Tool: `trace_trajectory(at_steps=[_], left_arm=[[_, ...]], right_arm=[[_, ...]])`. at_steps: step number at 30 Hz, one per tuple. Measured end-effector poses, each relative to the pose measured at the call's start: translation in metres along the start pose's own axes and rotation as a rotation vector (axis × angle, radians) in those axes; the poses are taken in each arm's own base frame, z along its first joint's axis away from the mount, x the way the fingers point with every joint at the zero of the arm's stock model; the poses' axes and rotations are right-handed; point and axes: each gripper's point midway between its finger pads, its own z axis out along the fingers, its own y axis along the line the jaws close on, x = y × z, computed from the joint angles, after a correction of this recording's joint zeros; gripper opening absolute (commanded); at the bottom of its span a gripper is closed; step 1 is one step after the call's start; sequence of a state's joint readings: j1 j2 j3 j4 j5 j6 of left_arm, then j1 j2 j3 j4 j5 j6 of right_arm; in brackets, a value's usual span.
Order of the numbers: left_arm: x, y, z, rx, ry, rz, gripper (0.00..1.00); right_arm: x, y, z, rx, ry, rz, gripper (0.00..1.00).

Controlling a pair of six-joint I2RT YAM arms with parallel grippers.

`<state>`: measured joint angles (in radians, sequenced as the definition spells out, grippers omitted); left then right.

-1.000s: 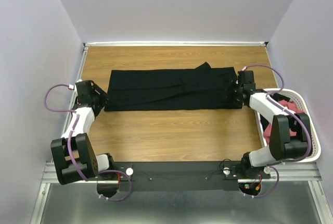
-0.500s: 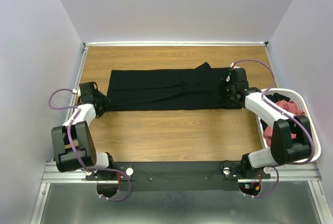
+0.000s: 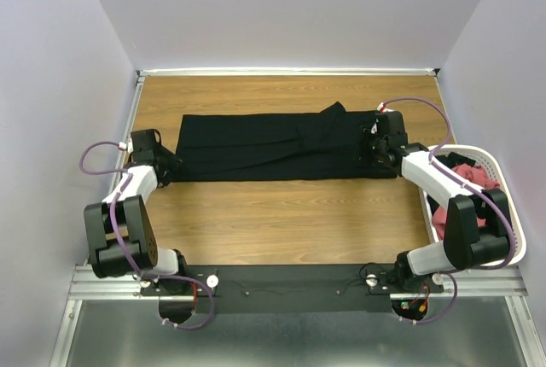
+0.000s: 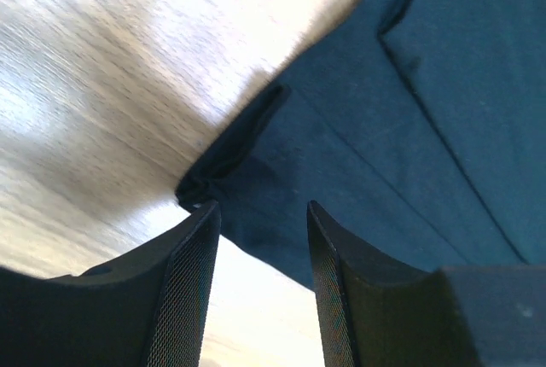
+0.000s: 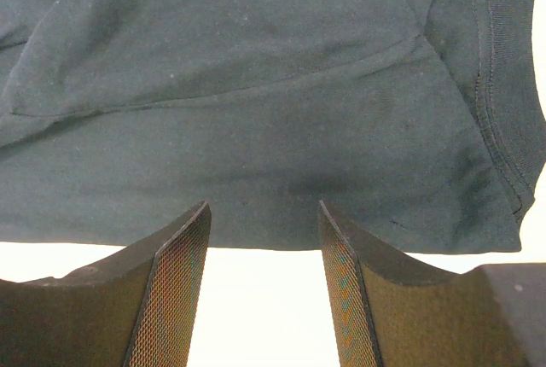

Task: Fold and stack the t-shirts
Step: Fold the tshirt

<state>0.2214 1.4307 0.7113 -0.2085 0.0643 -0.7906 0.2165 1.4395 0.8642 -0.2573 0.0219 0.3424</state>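
Bright, wrist views overexposed, blurred

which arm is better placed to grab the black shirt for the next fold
Probably left: the open left gripper straddles a raised corner of the black shirt; the open right gripper faces a flat edge.

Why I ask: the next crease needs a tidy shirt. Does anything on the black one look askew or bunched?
Yes. On the black t-shirt, a flap pokes past the otherwise straight far edge, and the corner by the open left gripper is rolled into a small bunch instead of lying flat.
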Motion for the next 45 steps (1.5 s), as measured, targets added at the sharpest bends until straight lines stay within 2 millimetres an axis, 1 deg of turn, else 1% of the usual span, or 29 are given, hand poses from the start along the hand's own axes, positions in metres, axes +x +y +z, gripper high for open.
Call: trace_trajectory(at_steps=[2, 4, 7, 10, 16, 21, 25, 27, 29, 30, 31, 33, 34, 35, 39, 40, 41, 45], left_arm=[[-0.004, -0.007, -0.009, 0.018, -0.019, 0.006, 0.53], [-0.013, -0.016, -0.019, 0.048, -0.053, 0.008, 0.53], [-0.026, -0.028, -0.028, 0.079, -0.094, 0.009, 0.53], [-0.026, -0.028, -0.023, 0.072, -0.086, 0.006, 0.53], [-0.008, -0.01, 0.002, 0.006, -0.013, -0.011, 0.53], [0.004, 0.0, 0.011, -0.019, 0.016, -0.017, 0.53], [0.002, -0.001, 0.015, -0.01, 0.005, -0.018, 0.51], [0.001, -0.002, 0.016, -0.006, 0.002, -0.018, 0.45], [0.0, -0.003, 0.017, -0.005, -0.003, -0.02, 0.45], [0.0, -0.002, 0.018, -0.006, -0.005, -0.019, 0.43], [0.0, -0.002, 0.018, -0.008, -0.006, -0.019, 0.37], [-0.001, -0.002, 0.018, -0.01, -0.007, -0.017, 0.36], [-0.001, -0.001, 0.018, -0.014, -0.009, -0.018, 0.31], [-0.001, -0.001, 0.018, -0.015, -0.009, -0.018, 0.16], [-0.001, 0.0, 0.018, -0.018, -0.01, -0.016, 0.14], [-0.001, 0.0, 0.018, -0.018, -0.01, -0.015, 0.05], [-0.001, 0.0, 0.018, -0.018, -0.01, -0.015, 0.01], [-0.001, 0.0, 0.018, -0.018, -0.009, -0.011, 0.0]], right_arm=[[0.0, 0.0, 0.0, 0.0, 0.0, -0.001, 0.61], [0.0, 0.0, 0.0, 0.0, 0.0, -0.001, 0.61], [0.0, 0.0, 0.0, 0.0, 0.0, -0.001, 0.61], [0.0, 0.0, 0.0, 0.0, 0.0, -0.002, 0.61], [0.0, 0.0, 0.0, 0.001, 0.001, -0.002, 0.61], [0.002, -0.001, 0.002, 0.003, 0.009, -0.003, 0.61], [0.005, -0.002, 0.005, 0.007, 0.02, -0.003, 0.61], [0.006, -0.002, 0.006, 0.008, 0.025, -0.003, 0.61], [0.007, -0.002, 0.006, 0.009, 0.026, -0.003, 0.61], [0.007, -0.002, 0.006, 0.009, 0.026, -0.003, 0.61], [0.007, -0.002, 0.006, 0.009, 0.026, -0.003, 0.61], [0.007, -0.002, 0.006, 0.008, 0.026, -0.003, 0.61], [0.007, -0.002, 0.006, 0.008, 0.026, -0.003, 0.61], [0.007, -0.002, 0.006, 0.009, 0.026, -0.003, 0.61], [0.007, -0.002, 0.007, 0.009, 0.027, -0.003, 0.61], [0.007, -0.002, 0.007, 0.009, 0.027, -0.003, 0.61], [0.007, -0.002, 0.007, 0.009, 0.027, -0.003, 0.61], [0.007, -0.002, 0.007, 0.009, 0.027, -0.003, 0.61]])
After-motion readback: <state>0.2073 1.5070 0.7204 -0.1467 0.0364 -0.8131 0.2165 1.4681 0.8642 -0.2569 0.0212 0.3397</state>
